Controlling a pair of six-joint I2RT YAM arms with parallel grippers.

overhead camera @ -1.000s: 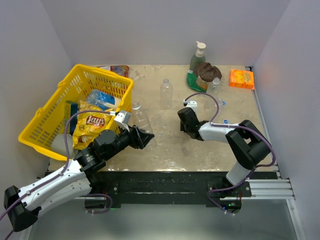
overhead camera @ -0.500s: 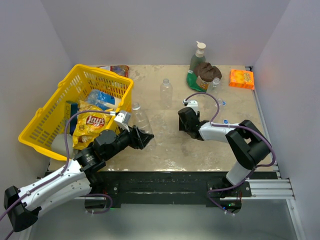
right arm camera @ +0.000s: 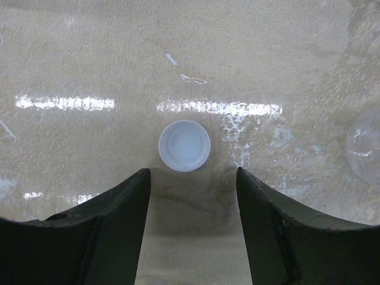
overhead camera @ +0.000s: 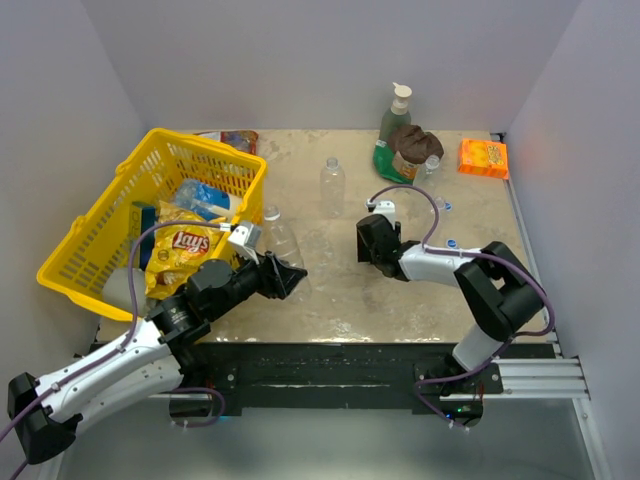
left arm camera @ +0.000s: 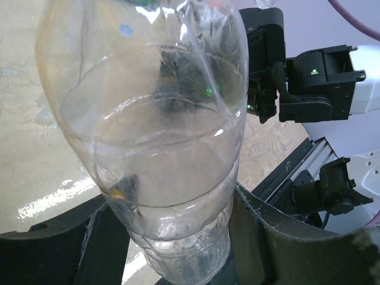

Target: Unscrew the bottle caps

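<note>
I am pinching a clear bottle (left arm camera: pixel 154 119) low on its body in my left hand (left arm camera: pixel 175 208). Its neck is running out of the wrist view, so I cannot tell whether it is capped. Further out, my right hand (right arm camera: pixel 193 172) is hanging spread over a white cap (right arm camera: pixel 184 146) lying loose on the worktop (right arm camera: pixel 89 59), not touching it. I am judging this as the changeover between bottles; next, the right hand needs a capped neck to grip and twist. The far bottle (overhead camera: pixel 332 185) is showing too small for me to tell whether it is capped.

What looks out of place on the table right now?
A loose white cap lies on the table just ahead of the open right claw, off any bottle. The yellow basket sits tilted, overhanging the table's left edge.
</note>
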